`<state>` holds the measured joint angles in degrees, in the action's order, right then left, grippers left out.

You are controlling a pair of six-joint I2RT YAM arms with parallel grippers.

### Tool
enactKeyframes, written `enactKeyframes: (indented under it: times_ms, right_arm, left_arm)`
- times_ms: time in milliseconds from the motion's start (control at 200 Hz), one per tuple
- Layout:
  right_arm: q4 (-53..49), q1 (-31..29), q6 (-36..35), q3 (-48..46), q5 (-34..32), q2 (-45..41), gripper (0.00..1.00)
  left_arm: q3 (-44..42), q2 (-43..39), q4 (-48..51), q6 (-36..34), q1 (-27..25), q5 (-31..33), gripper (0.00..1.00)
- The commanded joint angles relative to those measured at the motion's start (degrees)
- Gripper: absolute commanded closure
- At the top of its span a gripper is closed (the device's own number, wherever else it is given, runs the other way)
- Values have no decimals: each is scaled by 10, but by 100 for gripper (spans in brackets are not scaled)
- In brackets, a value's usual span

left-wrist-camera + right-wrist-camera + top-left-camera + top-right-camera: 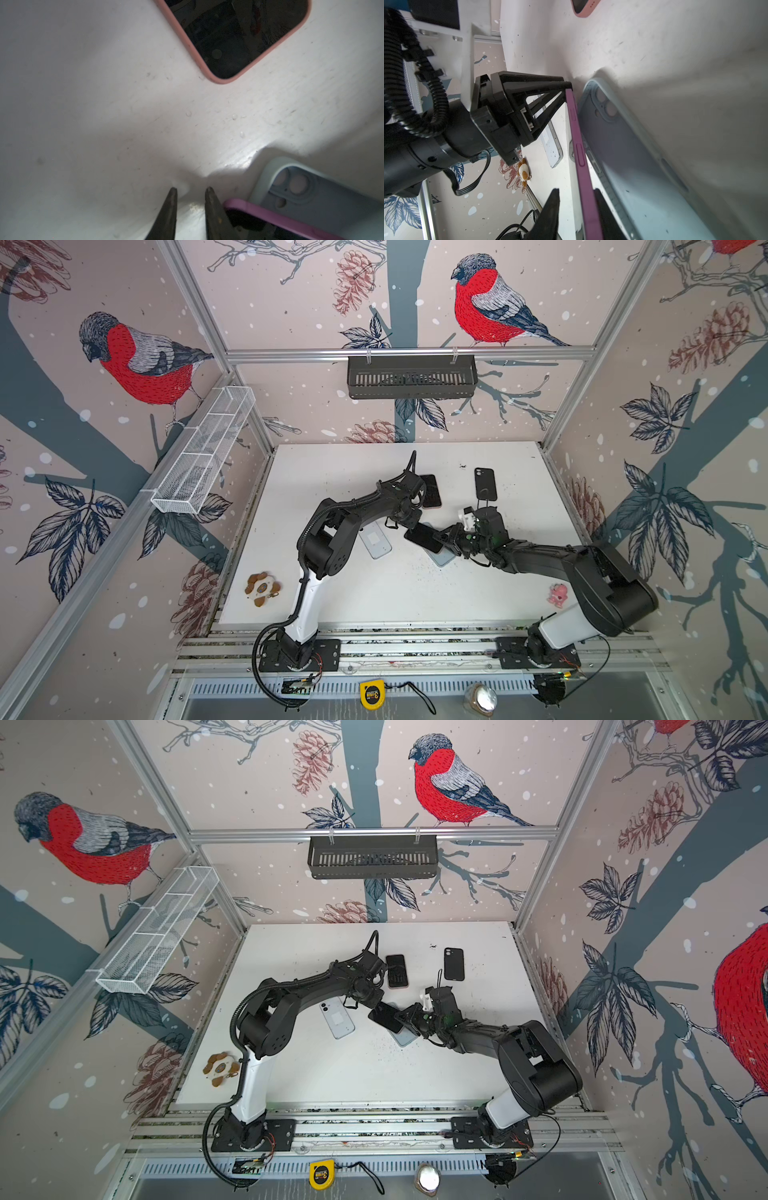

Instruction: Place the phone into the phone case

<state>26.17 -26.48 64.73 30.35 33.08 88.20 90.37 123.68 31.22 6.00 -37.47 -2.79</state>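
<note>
Right gripper (444,540) holds phone (422,537) tilted over case (442,558)

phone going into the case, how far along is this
Done: the phone is lifted over the light blue case. In hand: the right gripper holds it in its jaws, the left gripper at its far end. Left: seat it in the case.
</note>
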Motion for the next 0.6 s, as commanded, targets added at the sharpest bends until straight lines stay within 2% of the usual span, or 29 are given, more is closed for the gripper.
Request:
enactKeyframes:
  times_ms: [0,170,275,420,595]
  right_arm:
    - [34,-1,7,4,12,8,73]
    - [38,0,-4,9,25,14,84]
    - [31,9,-42,15,46,3,90]
    - [-97,20,-160,55,52,-41,93]
    - [-263,43,-314,106,7,-143,93]
  left_arm:
    - [-9,4,93,2,0,-29,74]
    - [-16,-13,77,4,4,-53,74]
    - [-26,-40,59,10,11,-40,73]
    - [-81,-138,-15,22,41,-32,70]
    - [-174,-289,-143,13,52,-51,64]
